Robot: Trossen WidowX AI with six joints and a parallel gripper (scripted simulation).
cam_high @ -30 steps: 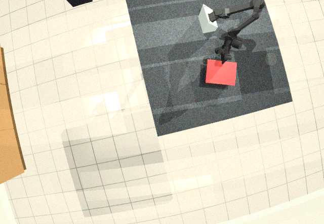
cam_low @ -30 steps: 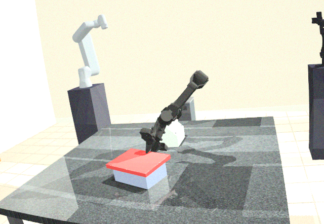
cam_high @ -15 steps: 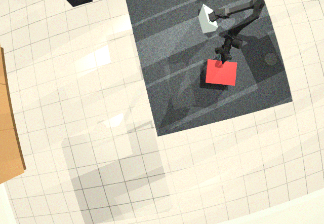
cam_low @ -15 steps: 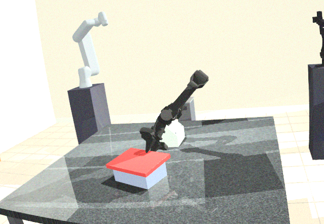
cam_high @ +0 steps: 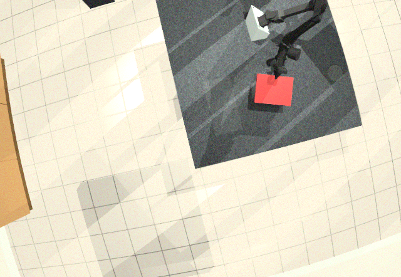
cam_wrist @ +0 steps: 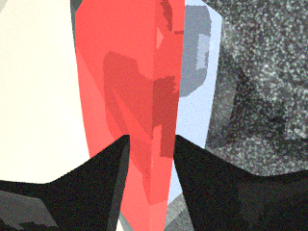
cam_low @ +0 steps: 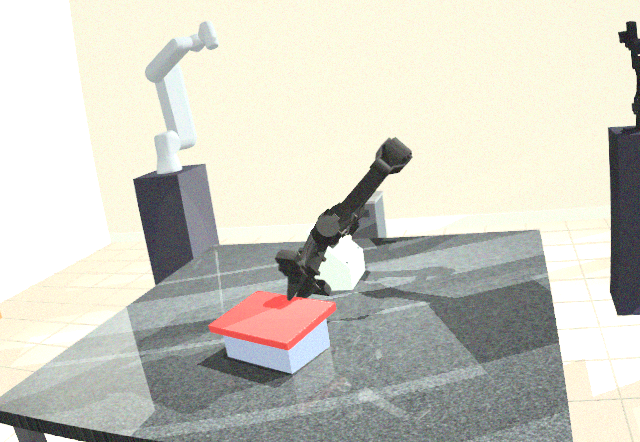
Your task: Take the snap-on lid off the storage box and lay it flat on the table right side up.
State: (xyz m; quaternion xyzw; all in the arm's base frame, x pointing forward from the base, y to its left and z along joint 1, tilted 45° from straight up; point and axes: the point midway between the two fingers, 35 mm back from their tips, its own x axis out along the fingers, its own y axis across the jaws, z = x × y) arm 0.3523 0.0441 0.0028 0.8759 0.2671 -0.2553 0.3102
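Observation:
The red lid (cam_high: 273, 93) (cam_low: 273, 318) (cam_wrist: 96, 58) is on the pale blue storage box (cam_low: 258, 353) (cam_wrist: 194, 111), right side up. It looks slightly tilted, with the edge at the arm side a little higher and the opposite side down on the box. The box stands on the dark table (cam_high: 210, 121) (cam_low: 439, 401) and is hidden under the lid in the top view. My gripper (cam_high: 276, 77) (cam_low: 292, 297) (cam_wrist: 150, 141) is shut on the lid's arm-side edge, one finger on either side of it. The exact gap under the lid is hidden.
A white block (cam_high: 252, 31) (cam_low: 351, 274) stands at my arm's base, behind the box in the exterior view. Beyond the table are a white arm (cam_low: 175, 101) and a black arm (cam_low: 633, 65) on dark pedestals, and an orange-brown cabinet (cam_high: 9, 138).

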